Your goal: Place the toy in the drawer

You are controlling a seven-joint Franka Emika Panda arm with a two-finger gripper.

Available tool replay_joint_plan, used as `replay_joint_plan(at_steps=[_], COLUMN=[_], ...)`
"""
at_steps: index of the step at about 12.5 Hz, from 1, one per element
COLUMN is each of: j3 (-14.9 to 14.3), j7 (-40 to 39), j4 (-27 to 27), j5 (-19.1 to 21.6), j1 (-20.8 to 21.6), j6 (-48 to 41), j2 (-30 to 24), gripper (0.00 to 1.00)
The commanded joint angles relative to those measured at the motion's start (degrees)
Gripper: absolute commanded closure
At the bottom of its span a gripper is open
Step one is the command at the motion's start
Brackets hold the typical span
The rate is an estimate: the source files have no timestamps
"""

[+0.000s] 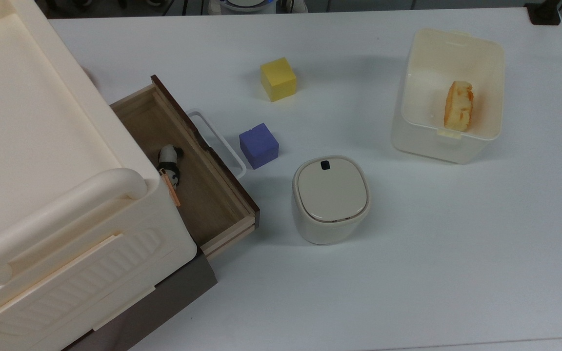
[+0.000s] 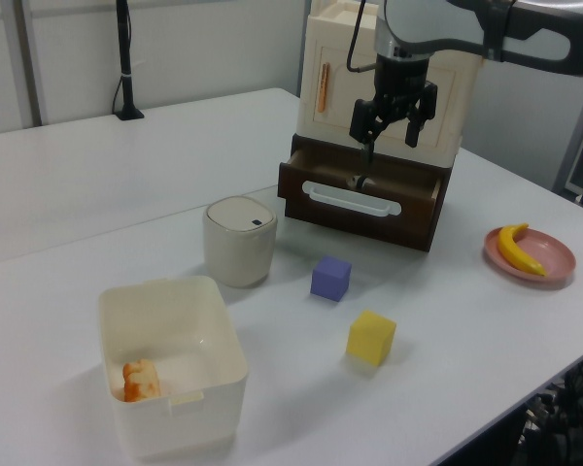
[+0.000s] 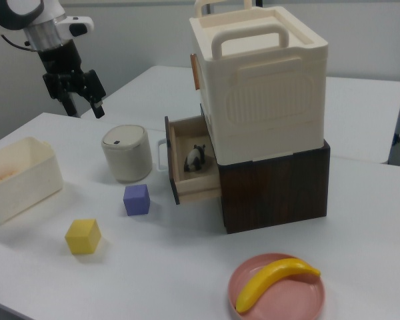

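The toy [image 1: 170, 163], a tiny black-and-white panda, lies inside the open drawer [image 1: 208, 195], close to the cream cabinet [image 1: 32, 146]. In the right view the toy [image 3: 195, 159] rests on the brown floor of the drawer [image 3: 187, 188]. My gripper [image 2: 390, 142] hangs open and empty, high above the drawer's dark front [image 2: 360, 204] in the left view. The right view has the gripper [image 3: 85, 110] raised at its far left, well apart from the cabinet.
A yellow cube [image 1: 278, 79] and a blue-purple cube [image 1: 259, 145] sit on the white table beyond the drawer's white handle [image 1: 217, 141]. A lidded cream bin [image 1: 330, 198] stands nearby. A white tub [image 1: 427, 146] holds an orange-white piece. A banana lies on a pink plate [image 3: 277, 283].
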Motion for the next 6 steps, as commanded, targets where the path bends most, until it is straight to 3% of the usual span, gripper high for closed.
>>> replay_joint_plan(at_steps=[1, 6], j3=[-3.05, -8.94], j7=[1.30, 1.30], j4=[0.16, 0.33], j5=[3.47, 6.47], j1=[0.18, 2.64], j6=[-0.21, 3.48], j2=[-0.94, 0.12], gripper=[0.00, 0.00])
